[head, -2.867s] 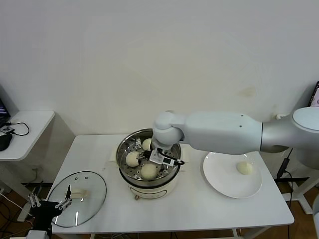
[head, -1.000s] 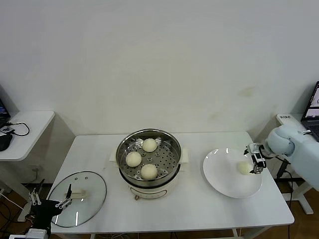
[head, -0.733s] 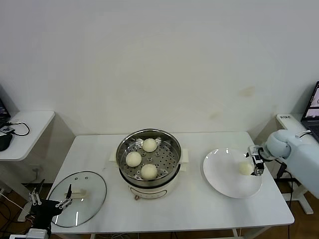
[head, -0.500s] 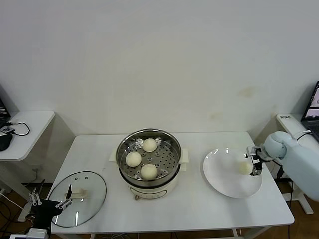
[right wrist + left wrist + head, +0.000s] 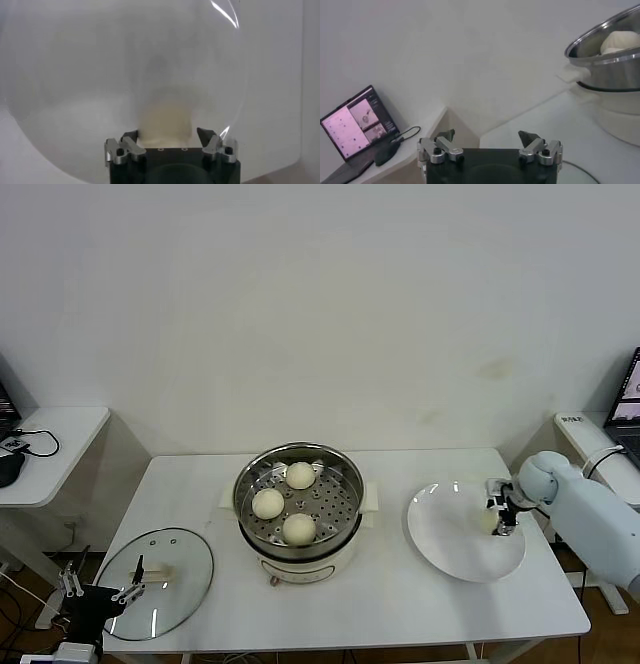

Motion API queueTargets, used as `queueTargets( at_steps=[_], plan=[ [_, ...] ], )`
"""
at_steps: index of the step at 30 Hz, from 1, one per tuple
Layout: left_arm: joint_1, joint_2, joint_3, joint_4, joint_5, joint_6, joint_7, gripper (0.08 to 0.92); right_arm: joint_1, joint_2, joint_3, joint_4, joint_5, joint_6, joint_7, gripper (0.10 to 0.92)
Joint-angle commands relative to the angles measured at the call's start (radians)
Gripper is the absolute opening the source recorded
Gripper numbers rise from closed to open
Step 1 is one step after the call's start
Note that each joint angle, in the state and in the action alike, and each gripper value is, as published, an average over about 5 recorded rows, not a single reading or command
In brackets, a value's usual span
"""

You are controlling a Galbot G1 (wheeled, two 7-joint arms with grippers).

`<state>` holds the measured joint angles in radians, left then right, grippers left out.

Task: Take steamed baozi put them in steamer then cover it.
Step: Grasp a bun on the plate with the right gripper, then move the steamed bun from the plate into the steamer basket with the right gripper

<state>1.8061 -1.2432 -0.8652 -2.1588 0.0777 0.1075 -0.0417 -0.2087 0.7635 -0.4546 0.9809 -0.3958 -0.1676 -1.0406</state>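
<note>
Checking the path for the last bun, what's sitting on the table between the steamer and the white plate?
Nothing: in the head view, only bare table separates the steamer from the white plate.

The right gripper [image 5: 497, 515] has left the steamer [image 5: 298, 500], crossed to the plate [image 5: 450, 544], and descended over the fourth baozi [image 5: 488, 519]; its spread jaws now straddle that bun. Three buns remain in the tray.

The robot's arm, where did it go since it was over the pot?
The right gripper left the steamer and swung right to the white plate, where its open fingers now straddle the last baozi. Three buns, the cover and the left gripper stayed put.
</note>
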Motion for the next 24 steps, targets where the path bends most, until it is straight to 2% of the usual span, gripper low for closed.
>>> queueTargets(
  at_steps=[1, 5, 16, 24],
  plan=[
    [0.001, 0.0, -0.002, -0.003, -0.001, 0.0, 0.0, 0.823, 0.029, 0.003, -0.015, -0.005, 0.016, -0.007, -0.018, 0.637],
    [0.001, 0.001, -0.003, -0.003, -0.001, -0.001, -0.001, 0.823, 0.096, -0.059, -0.086, 0.078, 0.075, -0.031, -0.041, 0.609],
    [-0.009, 0.0, 0.006, -0.005, -0.003, -0.001, -0.001, 0.823, 0.449, -0.222, -0.383, 0.354, 0.326, -0.122, -0.083, 0.602],
    [-0.018, 0.007, 0.011, 0.001, -0.009, -0.002, -0.002, 0.823, 0.743, -0.158, -0.6, 0.518, 0.54, -0.221, -0.052, 0.607]
  ],
)
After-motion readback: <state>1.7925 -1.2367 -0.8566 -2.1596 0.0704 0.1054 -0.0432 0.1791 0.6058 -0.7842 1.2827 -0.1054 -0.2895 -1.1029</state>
